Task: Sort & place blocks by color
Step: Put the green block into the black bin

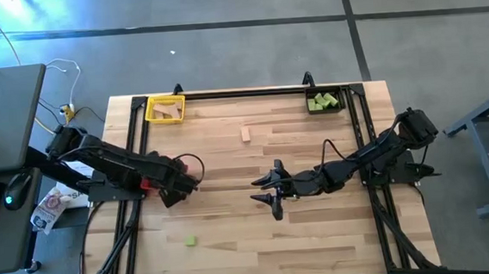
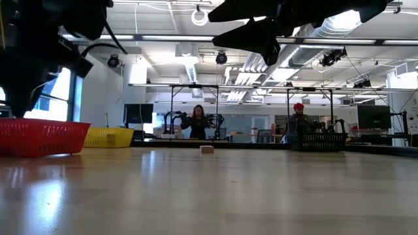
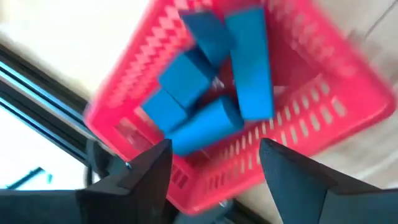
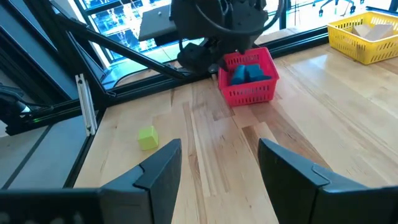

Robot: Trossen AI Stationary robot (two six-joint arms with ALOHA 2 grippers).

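Over on the left, the left gripper (image 1: 179, 186) hangs right above the red bin (image 4: 247, 76), fingers spread and holding nothing. Blue blocks (image 3: 211, 93) lie heaped in the bin below it.

Nearer the front edge a lone green block (image 1: 190, 240) sits on the bare wood, a small cube with no long axis to line up on. It lies well apart from both grippers, perhaps somewhat closer to the left one, though the right wrist camera looks toward it.

Mid-table, a tan block (image 1: 246, 134) lies toward the far side, a short bar, though its long axis is hard to judge.

The right gripper (image 1: 272, 191) reaches well above the centre, arm stretched out, fingers apart and empty. The tan block lies just beyond it, so the right arm looks the likelier for that one.
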